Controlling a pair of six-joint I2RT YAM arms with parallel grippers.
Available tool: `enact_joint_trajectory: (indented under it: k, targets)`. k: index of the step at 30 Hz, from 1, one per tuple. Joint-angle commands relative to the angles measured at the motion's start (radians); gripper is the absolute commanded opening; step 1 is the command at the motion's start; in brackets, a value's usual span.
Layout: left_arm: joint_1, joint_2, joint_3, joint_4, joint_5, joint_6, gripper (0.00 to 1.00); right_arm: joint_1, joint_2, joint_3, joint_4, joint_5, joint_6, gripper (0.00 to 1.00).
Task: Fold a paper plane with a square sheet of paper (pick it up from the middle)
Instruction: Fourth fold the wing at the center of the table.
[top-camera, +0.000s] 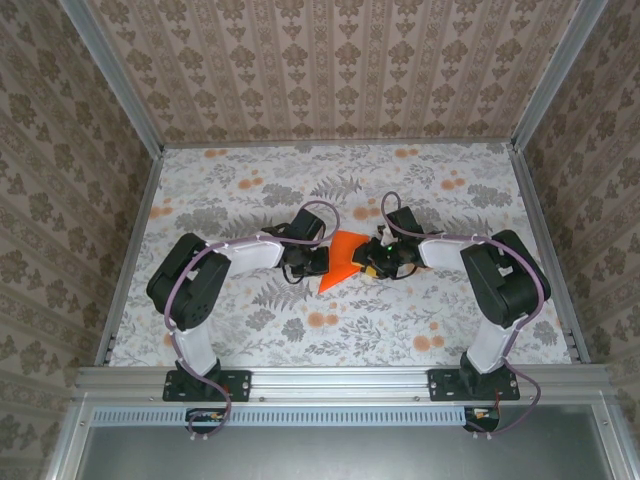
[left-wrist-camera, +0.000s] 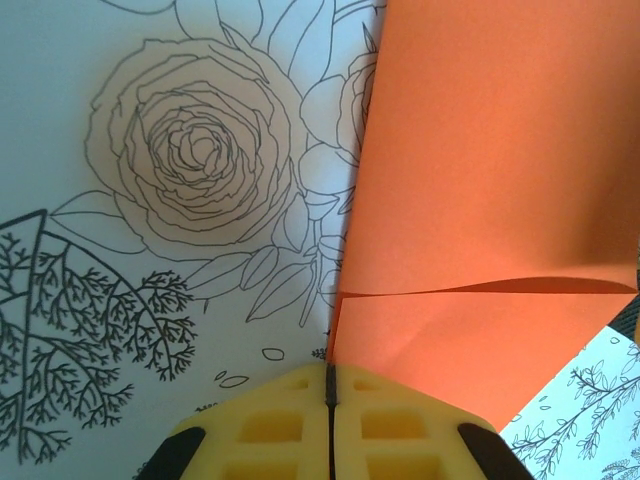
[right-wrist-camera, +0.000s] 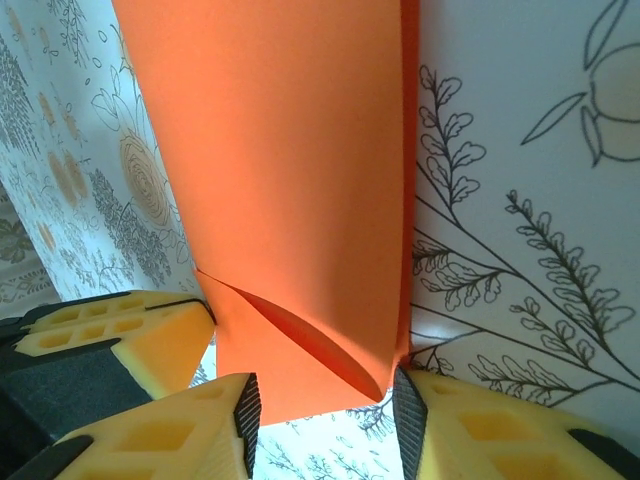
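Orange square sheet of paper (top-camera: 343, 258) lies mid-table (top-camera: 250, 330), partly folded. The left gripper (left-wrist-camera: 330, 378) at its 9 o'clock has its fingers pressed together, pinching an edge. The right gripper (right-wrist-camera: 325, 400) at 3 o'clock stands jaws apart, straddling the fold. We judge this mid-crease; next, the right should close squarely without buckling the paper.
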Motion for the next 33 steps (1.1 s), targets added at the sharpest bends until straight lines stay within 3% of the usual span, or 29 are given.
enact_joint_trajectory:
  k: [1, 13, 22, 27, 33]
  targets:
    - [0.001, 0.015, -0.022, -0.026, -0.017, -0.015, 0.07, 0.006, 0.021, 0.018, 0.038, -0.046, 0.01, 0.41]
    - [0.012, -0.015, -0.013, -0.033, -0.014, -0.008, 0.09, 0.01, 0.058, 0.0, 0.213, -0.156, 0.051, 0.28]
    - [0.032, -0.07, 0.0, -0.035, -0.007, -0.001, 0.2, 0.019, 0.082, 0.008, 0.188, -0.149, 0.044, 0.19]
    - [0.039, -0.105, 0.001, -0.024, -0.015, 0.018, 0.33, 0.019, 0.066, 0.015, 0.136, -0.119, 0.031, 0.09]
    - [0.039, -0.18, -0.06, 0.102, -0.008, 0.067, 0.59, 0.019, -0.003, 0.039, -0.028, 0.008, 0.047, 0.02]
